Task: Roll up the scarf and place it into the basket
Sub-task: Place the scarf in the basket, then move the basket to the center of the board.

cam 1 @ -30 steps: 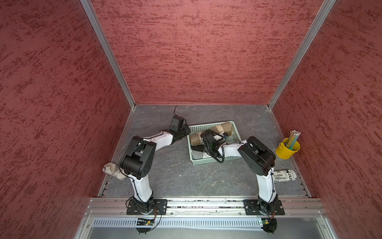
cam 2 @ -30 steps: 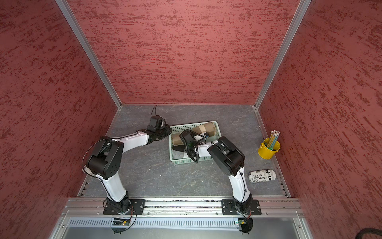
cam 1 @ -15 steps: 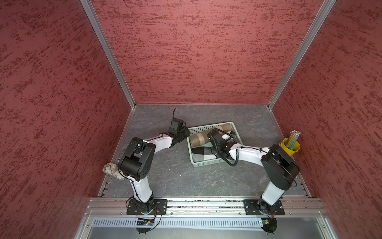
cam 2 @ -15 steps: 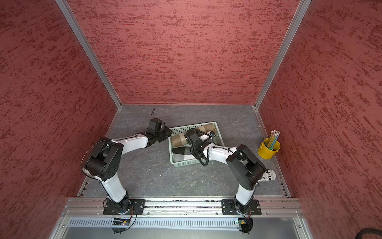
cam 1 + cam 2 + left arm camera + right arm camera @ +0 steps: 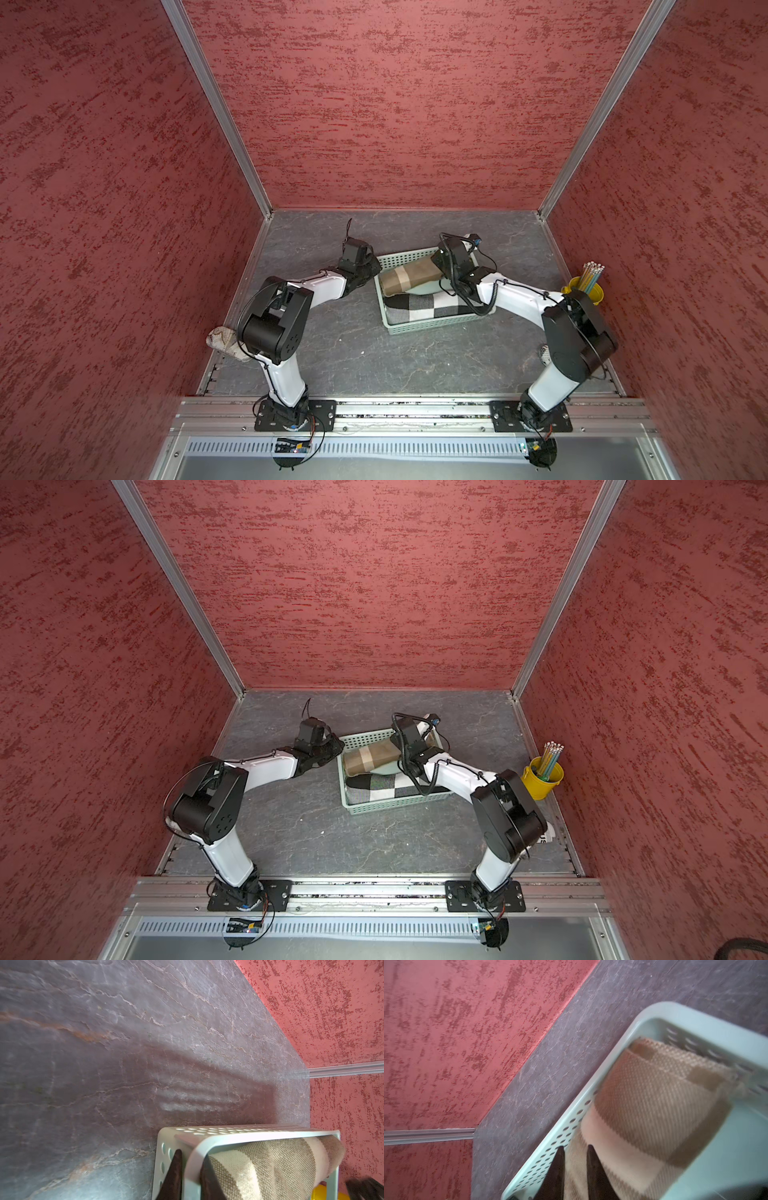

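Basket [image 5: 249, 1139] rim pinched by left hand [image 5: 191, 1155], visible only wrist-side.

Robot lab test cell: red textured panel walls [image 5: 374, 104], aluminium base rail [image 5: 415, 409], grey slate-look floor [image 5: 353, 353].

Soft, even light fills both sharp top views; faint shadows lie on the bench [image 5: 353, 353]. In the left wrist view pale striped glare marks the bench; the right wrist view is blurred in places.
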